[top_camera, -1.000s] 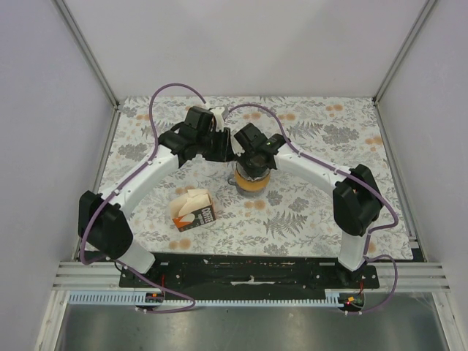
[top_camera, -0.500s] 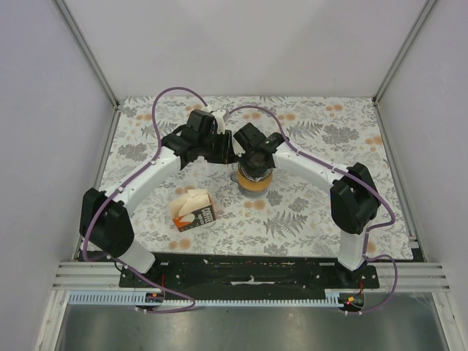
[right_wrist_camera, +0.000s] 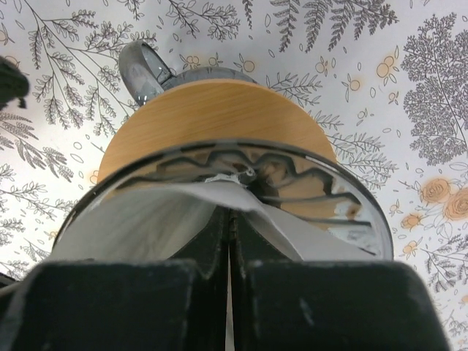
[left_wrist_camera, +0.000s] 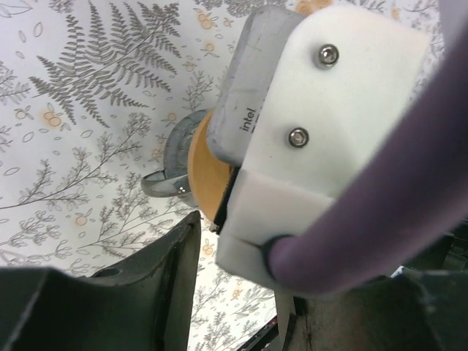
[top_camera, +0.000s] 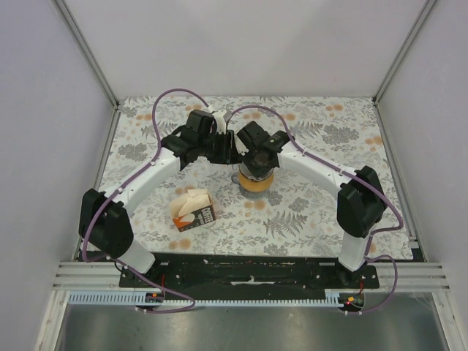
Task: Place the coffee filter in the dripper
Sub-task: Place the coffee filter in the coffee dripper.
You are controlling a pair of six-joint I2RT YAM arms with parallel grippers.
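The dripper (right_wrist_camera: 349, 206), a clear glass cone with a small handle (right_wrist_camera: 141, 70), stands in a flat tan ring (right_wrist_camera: 212, 110) mid-table. In the top view the dripper (top_camera: 256, 180) is mostly hidden under my right wrist. My right gripper (right_wrist_camera: 232, 238) is shut on the white paper coffee filter (right_wrist_camera: 139, 219), whose folds lie inside the dripper's rim. My left gripper (left_wrist_camera: 241, 281) is open and empty, close beside the right wrist's left side (top_camera: 228, 151). Its view shows the tan ring (left_wrist_camera: 203, 172), the dripper's handle (left_wrist_camera: 159, 183) and the right wrist's white camera mount (left_wrist_camera: 344, 110).
An orange, white and black COFFEE carton (top_camera: 194, 209) lies near left of the dripper. A purple cable (left_wrist_camera: 409, 190) crosses the left wrist view. The fern-patterned table (top_camera: 329, 139) is walled at the back and both sides.
Both wrists have edged a little to the right. The right arm's elbow has shifted slightly right. The filter stays gripped.
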